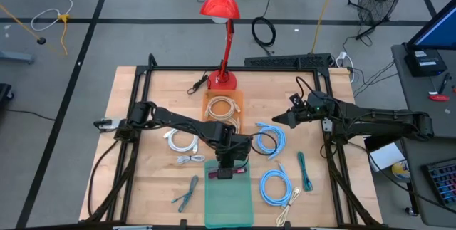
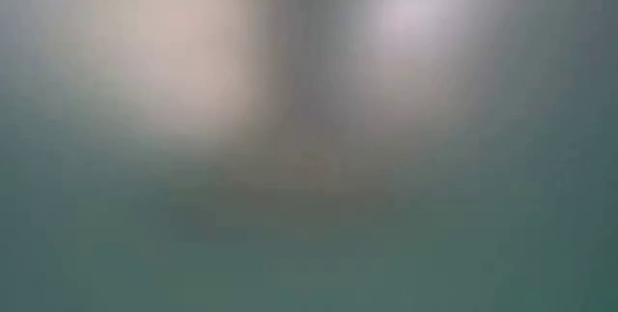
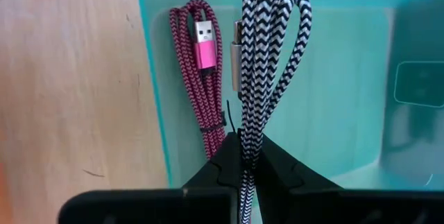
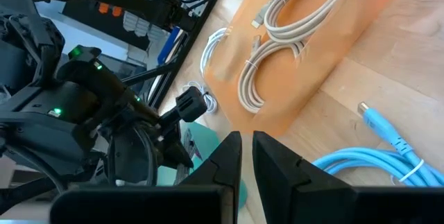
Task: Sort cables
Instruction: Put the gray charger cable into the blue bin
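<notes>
My left gripper [image 1: 226, 171] hangs over the far end of a teal tray [image 1: 229, 205], shut on a black-and-white braided cable bundle [image 3: 267, 50]. A pink-and-black braided cable [image 3: 200, 78] lies in that tray [image 3: 333, 78]. Beige coils [image 1: 223, 107] lie in an orange tray [image 1: 237, 100]. On the table lie light-blue coils [image 1: 269, 139], white coils [image 1: 182, 141], a grey bundle [image 1: 191, 159] and a green bundle [image 1: 305, 171]. My right gripper [image 4: 246, 141] hovers at the right, shut, with nothing between its fingers. My left gripper pinches several strands of the black-and-white bundle [image 3: 244, 137] between its two fingers. The fingers slant down from above and lie along the bundle. The looped end [image 3: 274, 2] and a metal plug [image 3: 236, 57] reach out past the fingertips over the teal tray. Whether the bundle touches the tray, I cannot tell.
A red lamp [image 1: 222, 6] stands at the table's far edge behind the orange tray. Another light-blue coil [image 1: 278, 187], a pale bundle [image 1: 288, 205] and a grey-teal bundle [image 1: 187, 193] lie near the front edge. The low view is only a teal blur.
</notes>
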Robot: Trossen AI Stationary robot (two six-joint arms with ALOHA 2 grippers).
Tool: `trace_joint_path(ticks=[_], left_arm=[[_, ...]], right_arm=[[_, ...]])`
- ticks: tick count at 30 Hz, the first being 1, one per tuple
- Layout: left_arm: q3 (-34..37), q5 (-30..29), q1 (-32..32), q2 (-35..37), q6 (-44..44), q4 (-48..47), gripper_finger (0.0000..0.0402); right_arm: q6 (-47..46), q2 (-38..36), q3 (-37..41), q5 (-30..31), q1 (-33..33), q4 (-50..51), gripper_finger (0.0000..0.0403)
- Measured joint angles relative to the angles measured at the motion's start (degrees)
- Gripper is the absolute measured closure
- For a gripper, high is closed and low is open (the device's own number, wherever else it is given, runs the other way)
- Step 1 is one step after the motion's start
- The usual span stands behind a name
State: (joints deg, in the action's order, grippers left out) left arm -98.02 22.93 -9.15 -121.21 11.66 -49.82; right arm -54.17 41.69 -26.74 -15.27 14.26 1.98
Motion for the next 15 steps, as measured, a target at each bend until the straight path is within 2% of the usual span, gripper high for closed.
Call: trace_joint_path(ticks=[8,15], left_arm=[[0.0,-1.45,0.02,0.0,1.52,0.03,0.0312],[0.0,-1.94,0.02,0.01,2.82,-0.02,0.0271]], right_arm=[[0.0,0.0,0.0,0.02,0.0,0.0,0.0373],[0.01,0.0,0.0,0.07,0.0,0.0,0.0373]])
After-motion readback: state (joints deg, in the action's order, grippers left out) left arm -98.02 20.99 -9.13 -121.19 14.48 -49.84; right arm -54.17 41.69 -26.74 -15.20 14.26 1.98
